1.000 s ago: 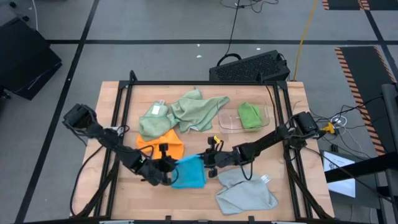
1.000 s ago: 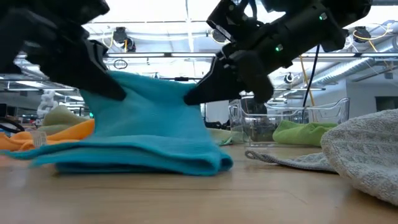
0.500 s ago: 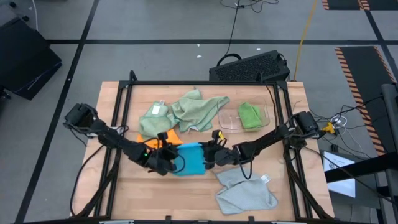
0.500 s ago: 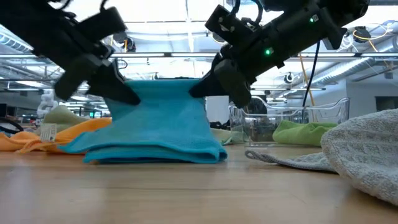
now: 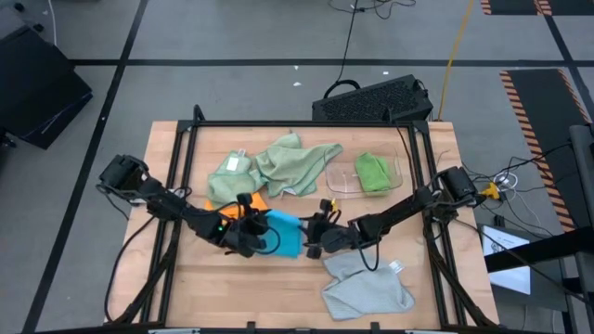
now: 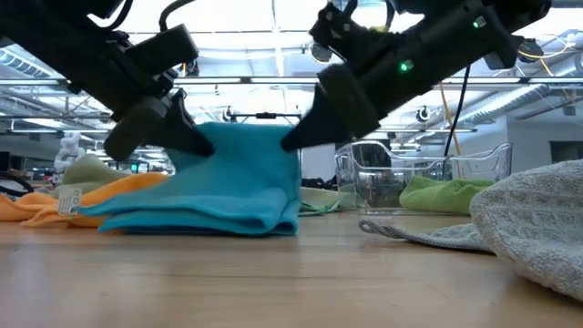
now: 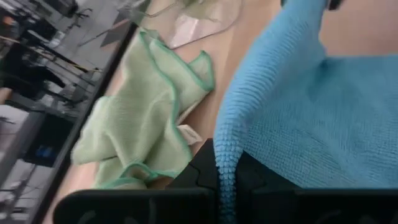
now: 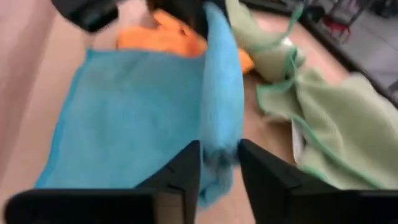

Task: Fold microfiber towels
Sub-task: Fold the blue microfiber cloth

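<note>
Left gripper (image 5: 249, 237) clamped on blue towel (image 5: 284, 234) edge. Right gripper (image 8: 217, 163) jaws parted around the opposite edge, grip unclear. Towel folded double on table (image 5: 278, 288).

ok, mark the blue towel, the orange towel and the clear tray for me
blue towel (image 5: 286, 237), high view, middle of the folded cloth.
orange towel (image 6: 86, 196), low view, its draped top fold.
clear tray (image 5: 340, 181), high view, bare near-left part of its floor.

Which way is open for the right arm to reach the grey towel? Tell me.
Probably yes: the grey towel lies on bare table just beside the right gripper, nothing between them. But that gripper's fingers straddle the blue towel's edge, opened.
</note>
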Robot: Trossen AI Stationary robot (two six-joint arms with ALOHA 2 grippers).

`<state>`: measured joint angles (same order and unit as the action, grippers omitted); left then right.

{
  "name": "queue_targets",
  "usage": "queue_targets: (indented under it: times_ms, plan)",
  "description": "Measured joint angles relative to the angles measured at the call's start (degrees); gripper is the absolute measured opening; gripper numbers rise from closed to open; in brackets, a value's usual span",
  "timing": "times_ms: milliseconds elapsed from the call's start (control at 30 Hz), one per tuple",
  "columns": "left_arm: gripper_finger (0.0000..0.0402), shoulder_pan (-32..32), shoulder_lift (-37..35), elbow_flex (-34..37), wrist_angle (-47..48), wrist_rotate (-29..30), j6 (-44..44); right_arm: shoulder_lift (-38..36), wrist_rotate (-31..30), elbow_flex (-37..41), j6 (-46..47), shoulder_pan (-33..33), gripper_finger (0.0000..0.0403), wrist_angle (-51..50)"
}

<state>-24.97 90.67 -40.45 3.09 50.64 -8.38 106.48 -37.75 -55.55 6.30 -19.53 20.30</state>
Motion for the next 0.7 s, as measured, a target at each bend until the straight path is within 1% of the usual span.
queue_targets:
  times_ms: [67, 133, 267, 300, 433, 500, 600, 700]
  plan:
    - [0.001, 0.0, 0.0, 0.0, 0.0, 1.54, 0.17, 0.0, -1.34, 0.0, 1.89, -0.12, 0.0127, -1.86]
    - [0.001, 0.21, 0.0, 0.0, -0.02, 2.41, 0.17, 0.0, -1.39, 0.0, 3.38, -0.31, 0.0138, -1.87]
    - [0.001, 0.58, 0.0, 0.0, -0.07, 2.44, 0.08, 0.0, -0.9, 0.0, 4.93, -1.38, 0.0141, -0.24]
    - [0.001, 0.59, 0.0, 0.0, -0.07, 2.46, -0.27, 0.0, 0.41, 0.0, 4.82, -1.62, 0.0139, 1.14]
    - [0.001, 1.28, 0.0, 0.0, -0.07, 3.31, -0.32, 0.67, 9.15, 0.0, 5.49, -1.86, 0.0124, 7.3]
    - [0.001, 2.01, 0.0, 0.0, -0.21, 3.59, -0.33, 1.88, 11.77, -0.01, 6.05, -1.87, 0.0113, 10.46]
    - [0.001, 3.16, 0.0, 0.0, -0.26, 3.57, -0.91, 4.54, 13.85, -0.04, 6.57, -1.23, 0.0094, 14.34]
    - [0.001, 3.49, 0.0, 0.0, -0.43, 3.57, -1.11, 7.74, 13.74, -0.04, 7.16, -0.61, 0.0075, 16.46]
